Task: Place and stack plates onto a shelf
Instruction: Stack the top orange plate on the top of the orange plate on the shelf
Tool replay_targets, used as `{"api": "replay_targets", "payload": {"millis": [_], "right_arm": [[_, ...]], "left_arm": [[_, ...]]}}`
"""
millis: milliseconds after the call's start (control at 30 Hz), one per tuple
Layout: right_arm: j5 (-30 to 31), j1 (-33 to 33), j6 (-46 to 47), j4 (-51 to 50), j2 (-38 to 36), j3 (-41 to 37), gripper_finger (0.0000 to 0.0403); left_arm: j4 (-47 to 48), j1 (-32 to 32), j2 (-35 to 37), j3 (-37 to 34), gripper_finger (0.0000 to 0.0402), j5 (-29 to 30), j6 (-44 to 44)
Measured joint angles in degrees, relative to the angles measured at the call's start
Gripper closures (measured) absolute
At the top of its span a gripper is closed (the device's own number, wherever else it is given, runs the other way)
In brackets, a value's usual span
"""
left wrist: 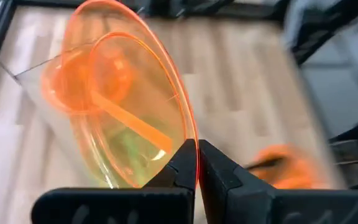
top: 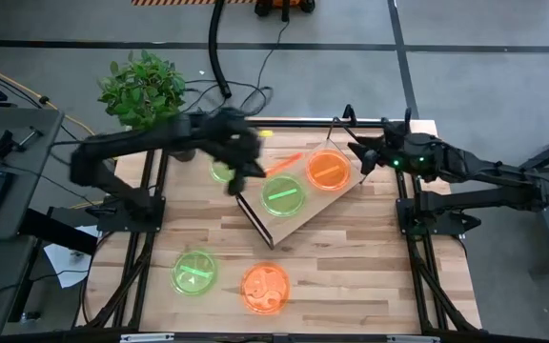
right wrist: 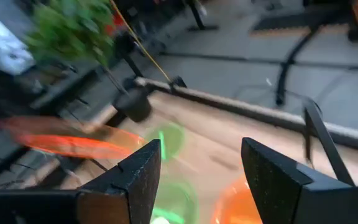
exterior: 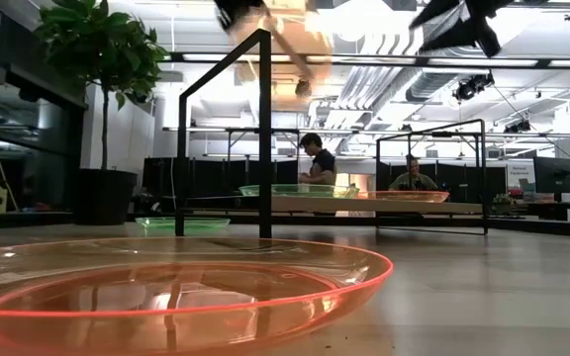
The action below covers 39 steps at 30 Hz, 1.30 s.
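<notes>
My left gripper (top: 248, 168) hovers over the shelf's left end, shut on an orange plate (top: 284, 163) that shows edge-on. The shelf (top: 305, 217), a light-wood board with black wire end frames, lies slantwise on the table. On it rest a green plate (top: 282, 195) and an orange plate (top: 329, 170). Another green plate (top: 219, 171) lies on the table under my left gripper, partly hidden. A green plate (top: 194, 272) and an orange plate (top: 265, 288) lie near the near edge. My right gripper (top: 360, 152) is open above the shelf's far right end. My left gripper pinches the orange plate's rim (left wrist: 194, 149) between its two fingers (left wrist: 180, 167). The plate is lifted clear of the table and tipped on edge, its hollow side (left wrist: 120, 106) facing sideways away from the fingers.
A potted plant (top: 144, 88) stands at the table's far left corner. Black frame rails (top: 151, 191) run along the left and right (top: 410, 205) sides. Bare tabletop (top: 370, 267) lies near and right of the shelf. People show in the room behind (exterior: 317, 158).
</notes>
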<state>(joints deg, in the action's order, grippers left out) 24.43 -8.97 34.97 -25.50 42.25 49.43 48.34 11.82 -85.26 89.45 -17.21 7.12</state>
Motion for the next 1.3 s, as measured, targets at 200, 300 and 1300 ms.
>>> {"api": "replay_targets", "payload": {"millis": [200,300,1300], "right_arm": [[0.01,0.00,-5.47,12.31,-1.85,0.00,0.0197],[0.07,0.00,-8.17,17.59,-3.07,0.00,0.0197],[0.11,0.00,-10.39,24.11,-3.57,0.00,0.0197]], "left_arm": [[-8.52,1.16,-11.57,-0.04,0.0401,4.17,13.55],[-14.14,0.09,-15.75,-0.04,0.0401,10.39,20.38],[-41.04,-4.51,-35.30,-0.04,0.0392,26.37,29.76]]}}
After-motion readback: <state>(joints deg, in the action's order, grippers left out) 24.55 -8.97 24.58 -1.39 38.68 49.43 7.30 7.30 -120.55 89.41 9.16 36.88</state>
